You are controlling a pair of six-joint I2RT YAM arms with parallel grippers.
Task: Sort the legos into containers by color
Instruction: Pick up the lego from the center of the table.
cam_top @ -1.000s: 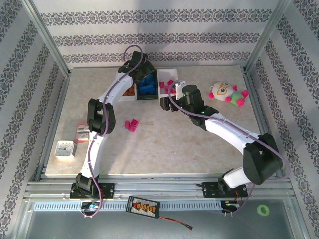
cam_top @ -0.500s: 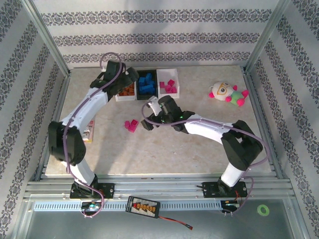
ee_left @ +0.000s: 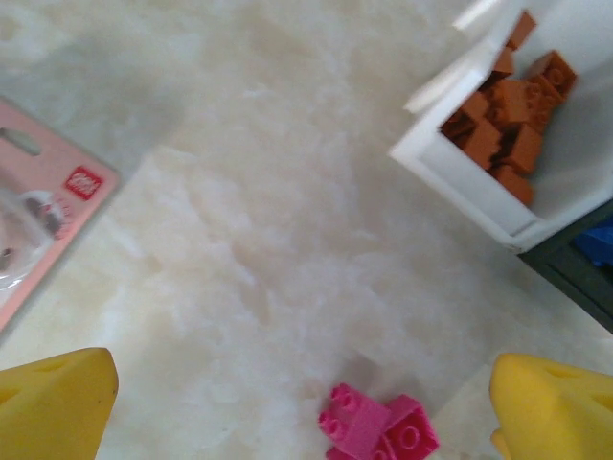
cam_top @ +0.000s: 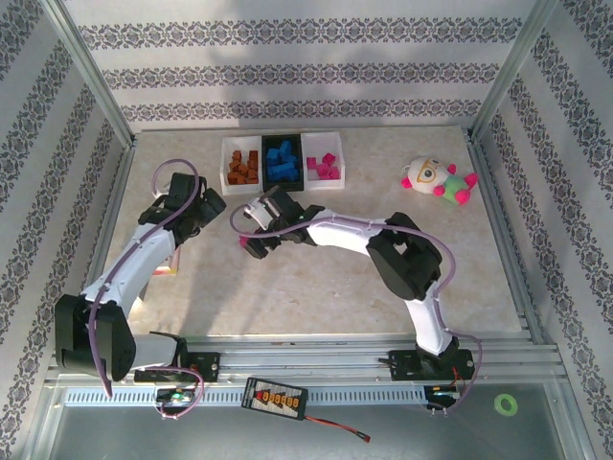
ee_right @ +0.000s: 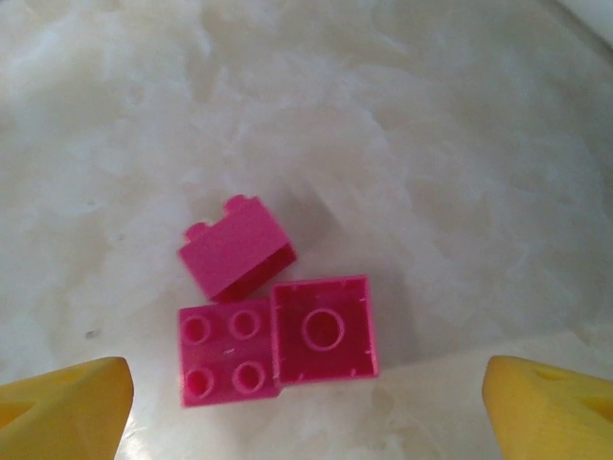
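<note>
Right gripper [ee_right: 306,401], jaws spread wide, should prob be centred on just one tiny magenta-pink studded plastic brick [ee_right: 235,251] b4 closing, since 3 are bunched together.

The pink legos [ee_right: 239,345] are smooth, hard plastic with a soft shine. The table [ee_right: 383,125] looks like pale stone, smooth and a bit glossy. The toy [cam_top: 436,178] at the right looks soft and fuzzy, like cloth.

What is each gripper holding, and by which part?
Nothing. The right gripper is open over three pink legos lying on the table; the left gripper is open and empty too.
</note>
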